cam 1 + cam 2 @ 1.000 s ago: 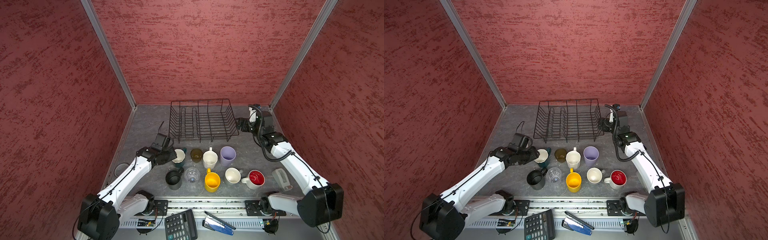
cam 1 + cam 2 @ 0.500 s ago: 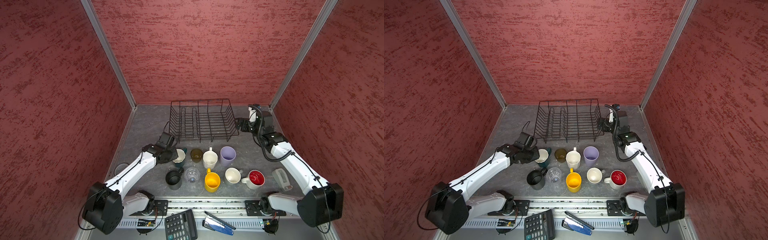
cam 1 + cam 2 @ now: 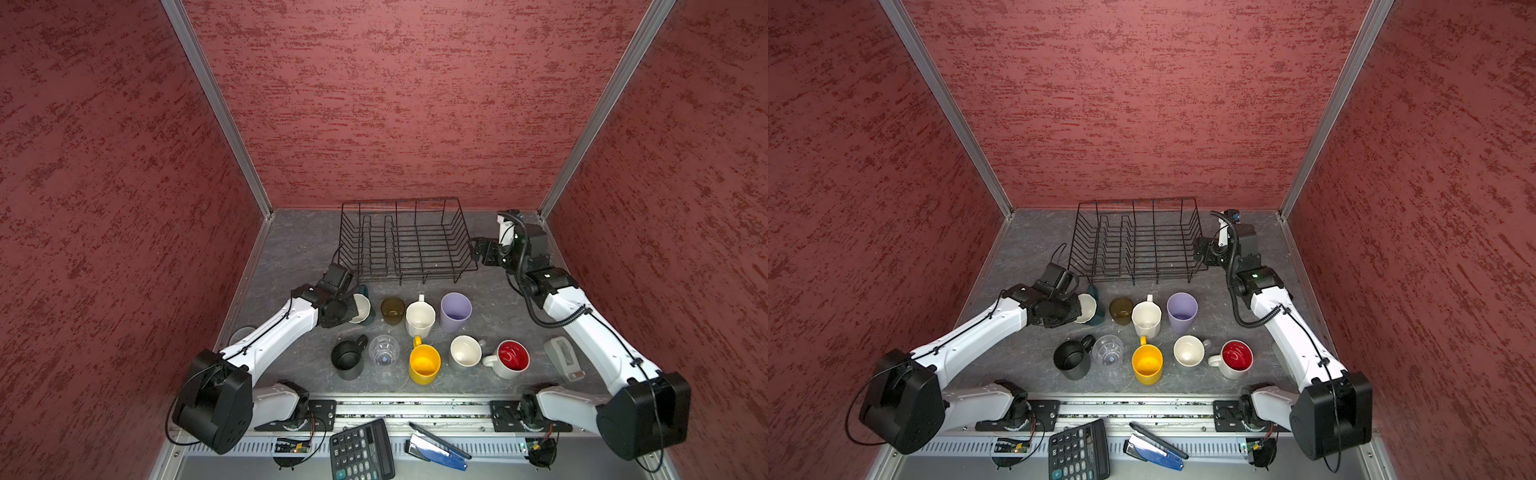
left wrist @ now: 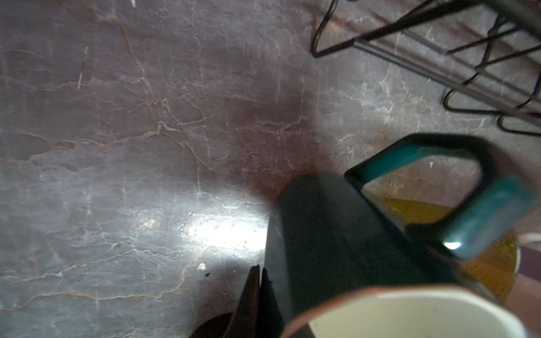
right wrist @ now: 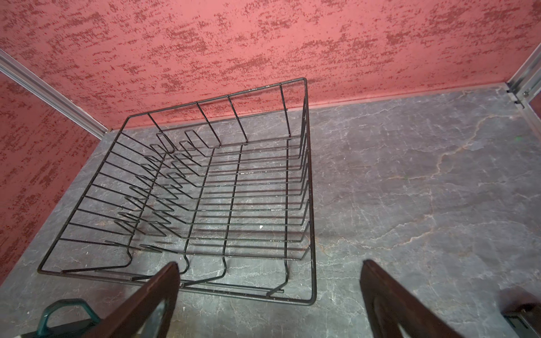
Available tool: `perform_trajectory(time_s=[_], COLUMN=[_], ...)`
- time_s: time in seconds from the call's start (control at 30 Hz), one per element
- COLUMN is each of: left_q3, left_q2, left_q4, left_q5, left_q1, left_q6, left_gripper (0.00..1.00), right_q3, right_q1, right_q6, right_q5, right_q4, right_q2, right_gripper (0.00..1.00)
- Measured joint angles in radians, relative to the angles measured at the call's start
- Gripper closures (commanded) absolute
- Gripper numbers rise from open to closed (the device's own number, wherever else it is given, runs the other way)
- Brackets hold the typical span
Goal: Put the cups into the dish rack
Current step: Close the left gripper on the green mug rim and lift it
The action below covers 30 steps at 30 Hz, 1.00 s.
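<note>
A two-armed robot works at a grey marbled table (image 3: 291, 257) walled in red. Left of centre in both top views, the left gripper (image 3: 353, 308) is clamped almost fully closed on the rim of the teal mug (image 3: 364, 311). The mug leans toward the arm, its cream inside showing and its handle turned toward the dish rack (image 3: 417, 274). In the left wrist view the dark fingers (image 4: 248, 295) sit drawn nearly together against the mug's wall. Blur hides the exact contact, and it cannot be told whether the mug's base is off the table. The black wire rack stands at the back centre of the table, near the rear wall. Just beside its right side, the right gripper (image 3: 478, 249) hovers with its jaws spread wide and nothing between them. Every cup stands outside the rack, in the lower middle of the frame. In the back row, to the right of the teal mug, are the olive-brown glass (image 3: 392, 309), the white mug (image 3: 420, 318) and the lavender tumbler (image 3: 456, 311). In the front row, from left to right, are the black mug (image 3: 348, 359), the clear glass (image 3: 384, 350), the yellow mug (image 3: 424, 363), the cream-lined mug (image 3: 466, 352) and the red-lined mug (image 3: 513, 358), all mouth up. A calculator (image 3: 361, 451) and a blue stapler (image 3: 438, 446) lie along the bottom edge.
</note>
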Motion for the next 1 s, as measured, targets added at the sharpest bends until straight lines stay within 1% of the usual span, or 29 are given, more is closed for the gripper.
perform_trajectory(time_s=[0.07, 0.2, 0.5, 0.6, 0.8, 1.0], left_q3=[0.000, 0.000, 0.000, -0.001, 0.002, 0.072], left_q2=[-0.008, -0.045, -0.205, -0.272, -0.424, -0.532], left_q4=[-0.007, -0.046, -0.143, -0.182, -0.266, -0.364], left_q5=[-0.001, -0.003, -0.002, 0.009, 0.063, 0.151], left_q1=[0.000, 0.000, 0.023, 0.066, 0.198, 0.282], left_q6=[0.000, 0.001, 0.016, 0.033, 0.073, 0.113], left_gripper=[1.00, 1.00, 1.00, 1.00, 1.00, 1.00], right_q3=[0.000, 0.000, 0.000, 0.000, 0.000, -0.008], right_q1=[0.000, 0.000, 0.000, 0.000, 0.001, 0.001], right_q6=[0.000, 0.000, 0.009, 0.014, 0.033, 0.042], right_q5=[-0.005, -0.016, -0.053, -0.069, -0.139, -0.210], right_q4=[0.001, 0.004, 0.024, 0.032, 0.072, 0.128], right_q2=[0.000, 0.000, 0.000, 0.001, 0.001, 0.000], right_gripper=[0.03, 0.03, 0.03, 0.03, 0.03, 0.03])
